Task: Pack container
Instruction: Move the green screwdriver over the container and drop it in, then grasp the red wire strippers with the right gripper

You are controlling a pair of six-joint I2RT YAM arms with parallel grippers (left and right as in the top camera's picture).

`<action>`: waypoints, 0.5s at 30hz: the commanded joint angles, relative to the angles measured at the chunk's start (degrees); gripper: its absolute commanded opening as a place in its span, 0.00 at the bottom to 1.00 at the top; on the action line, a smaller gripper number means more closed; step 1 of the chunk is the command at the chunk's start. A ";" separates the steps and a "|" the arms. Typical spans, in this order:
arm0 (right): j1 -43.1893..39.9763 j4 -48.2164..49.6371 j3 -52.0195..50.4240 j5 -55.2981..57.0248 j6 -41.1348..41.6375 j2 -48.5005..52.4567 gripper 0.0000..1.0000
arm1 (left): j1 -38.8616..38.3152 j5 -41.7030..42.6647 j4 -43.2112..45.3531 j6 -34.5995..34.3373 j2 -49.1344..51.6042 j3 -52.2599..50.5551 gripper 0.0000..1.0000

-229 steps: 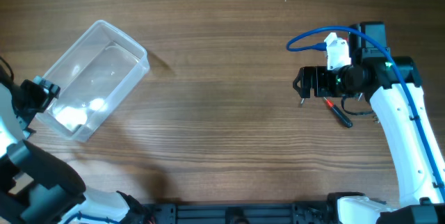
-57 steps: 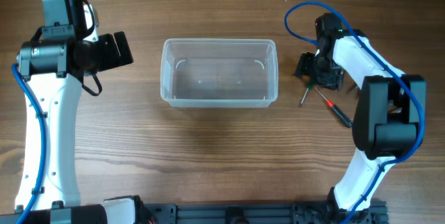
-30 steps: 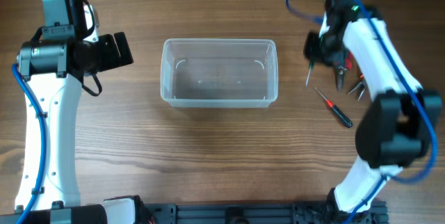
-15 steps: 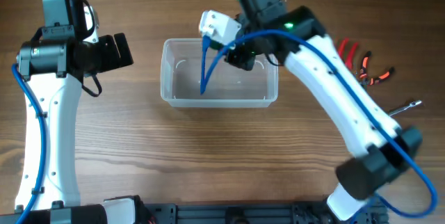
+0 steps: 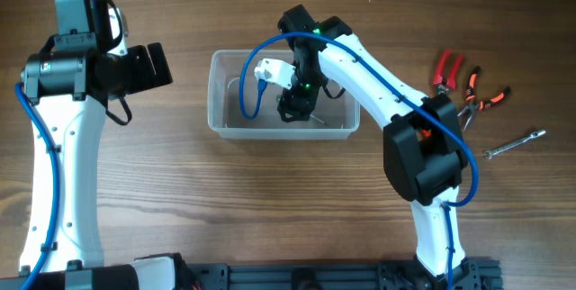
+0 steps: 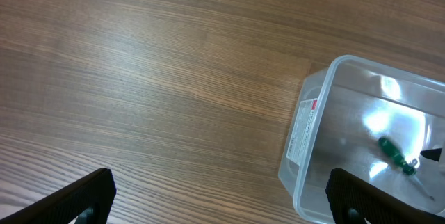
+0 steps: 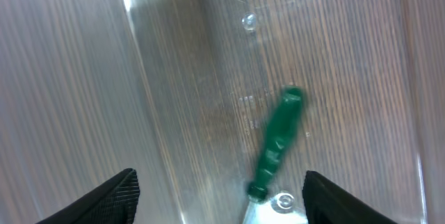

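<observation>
The clear plastic container (image 5: pixel 219 92) stands in the middle of the table. My right gripper (image 5: pixel 293 108) reaches down inside it, open and holding nothing. In the right wrist view the right gripper (image 7: pixel 219 203) hangs just above a green-handled screwdriver (image 7: pixel 277 146) that lies on the container's floor (image 7: pixel 334 57). My left gripper (image 5: pixel 160 65) is to the left of the container, open and empty. In the left wrist view the left gripper (image 6: pixel 222 203) is over bare wood, with the container (image 6: pixel 304 130) and the screwdriver (image 6: pixel 395 154) at the right.
Red-handled pliers (image 5: pixel 445 65), orange-and-black pliers (image 5: pixel 484 97) and a metal wrench (image 5: pixel 515 144) lie on the table at the far right. The right arm spans from the front right edge over to the container.
The right arm has swung from the tools at the right to the container and lowered its gripper inside. The green screwdriver now lies in the container. The left arm has risen and shifted.
</observation>
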 commanded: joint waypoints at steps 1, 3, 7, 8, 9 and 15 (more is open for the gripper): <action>-0.09 0.04 0.15 -1.55 7.45 -0.13 0.78 | 0.26 0.52 -0.20 -0.55 0.42 0.74 1.00; -0.15 -0.28 1.09 -1.51 13.94 -2.78 0.82 | 0.28 0.50 -0.20 -0.55 0.42 0.74 1.00; -0.59 -2.47 6.08 5.31 22.01 -14.03 0.84 | 0.28 0.52 -0.20 -0.55 0.42 0.74 1.00; -1.51 -2.40 7.39 13.92 28.24 -19.43 0.85 | 0.28 0.52 -0.20 -0.55 0.42 0.74 1.00; -2.54 -2.38 7.48 18.62 32.04 -23.12 0.87 | 0.28 0.52 -0.20 -0.55 0.42 0.74 1.00; -17.97 -14.43 7.48 21.29 42.40 -41.35 0.88 | 0.26 0.55 -0.68 -0.57 0.42 0.74 1.00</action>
